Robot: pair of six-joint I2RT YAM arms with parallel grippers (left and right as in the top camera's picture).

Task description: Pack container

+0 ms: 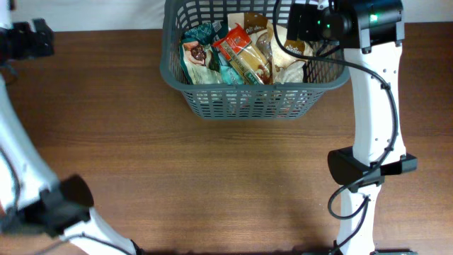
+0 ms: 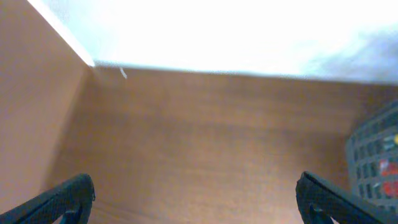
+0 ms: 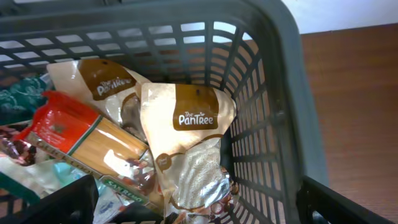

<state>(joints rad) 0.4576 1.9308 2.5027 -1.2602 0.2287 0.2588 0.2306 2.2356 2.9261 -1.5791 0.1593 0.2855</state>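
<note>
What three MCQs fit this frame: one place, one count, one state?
1. Where is the right gripper? A over the container B beside it C behind it
2. How many PanTree packets show? A one B two C four
3. How is the left gripper? A shut on a packet B open, empty C shut, empty

Answers: 1A, packets and the container's wall lie under its fingers; 2B, two brown-labelled packets show in the right wrist view; 3B, its fingers stand wide apart over the table.

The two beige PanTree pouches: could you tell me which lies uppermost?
The beige plastic pouch beside the dark grey plastic basket's slotted wall; it overlaps the other pouch, partly under the red-ended packet.
</note>
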